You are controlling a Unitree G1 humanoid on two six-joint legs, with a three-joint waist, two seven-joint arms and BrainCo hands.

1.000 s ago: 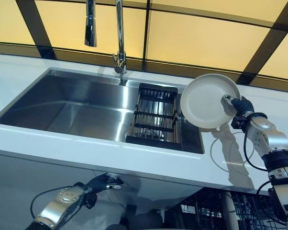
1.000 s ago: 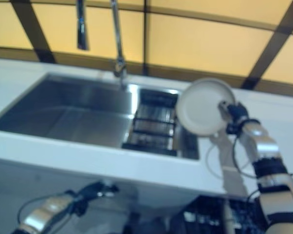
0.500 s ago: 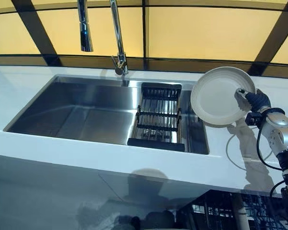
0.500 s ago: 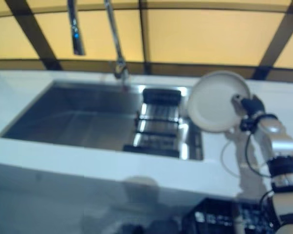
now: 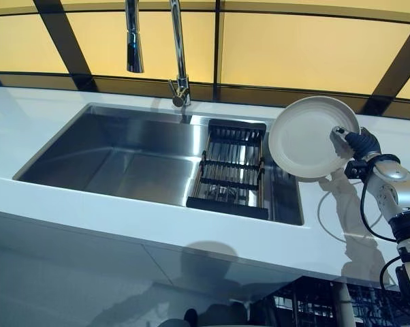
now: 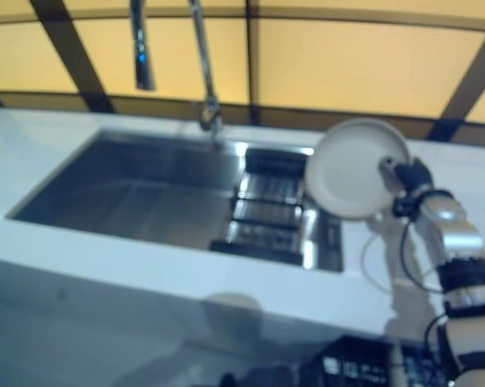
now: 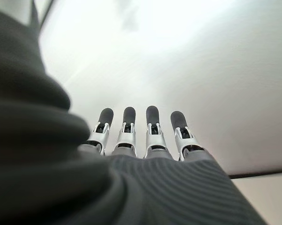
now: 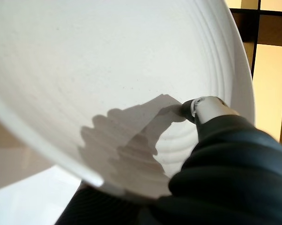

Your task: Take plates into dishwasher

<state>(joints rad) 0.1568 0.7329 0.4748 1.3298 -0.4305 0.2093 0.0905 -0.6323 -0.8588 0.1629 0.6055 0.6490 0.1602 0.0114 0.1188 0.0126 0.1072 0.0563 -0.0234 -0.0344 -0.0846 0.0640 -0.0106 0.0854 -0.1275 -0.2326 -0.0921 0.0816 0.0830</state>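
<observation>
White countertop (image 5: 157, 218) under amber window panels (image 5: 307, 54) with dark frames, steel sink (image 5: 123, 153) sunk into it. Right hand (image 5: 358, 143) raised above the counter, thumb pressed on the face of a white plate (image 5: 307, 136), fingers hidden behind the rim, so clamped on the plate's edge. Plate held upright, face turned towards the head cameras, clear of the counter. Just beyond the plate, away from the hand: black dish rack (image 5: 231, 167) seated in the sink's near end. Farther off, tall chrome faucet (image 5: 179, 51) at the sink's back edge. Left hand (image 7: 141, 136) seen only in its own wrist view, fingers straight, side by side, holding nothing, before a plain pale surface.
</observation>
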